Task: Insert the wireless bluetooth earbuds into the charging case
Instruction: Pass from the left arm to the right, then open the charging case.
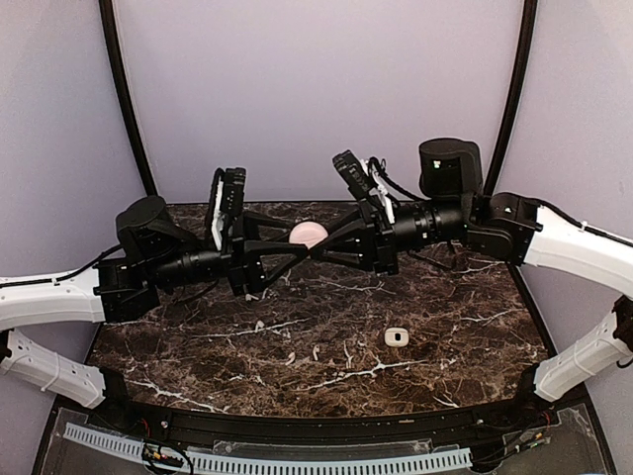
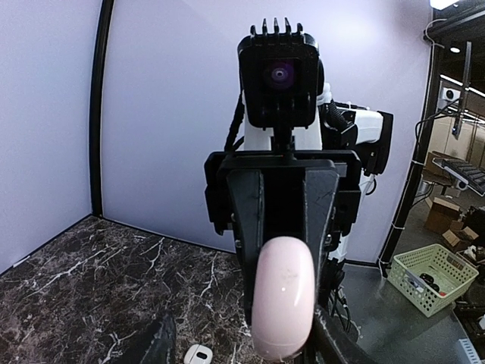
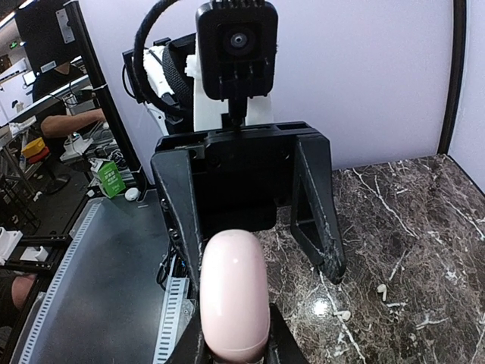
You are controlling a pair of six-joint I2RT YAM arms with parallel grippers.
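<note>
Pink case, contents hidden | clamped in right end effector | left end effector spread open

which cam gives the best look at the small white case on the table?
Top external: the small white case lies whole and unobstructed on the marble table, right of centre. Left wrist catches only part of the case, cut off by the frame's bottom edge. Right wrist does not show it.
</note>
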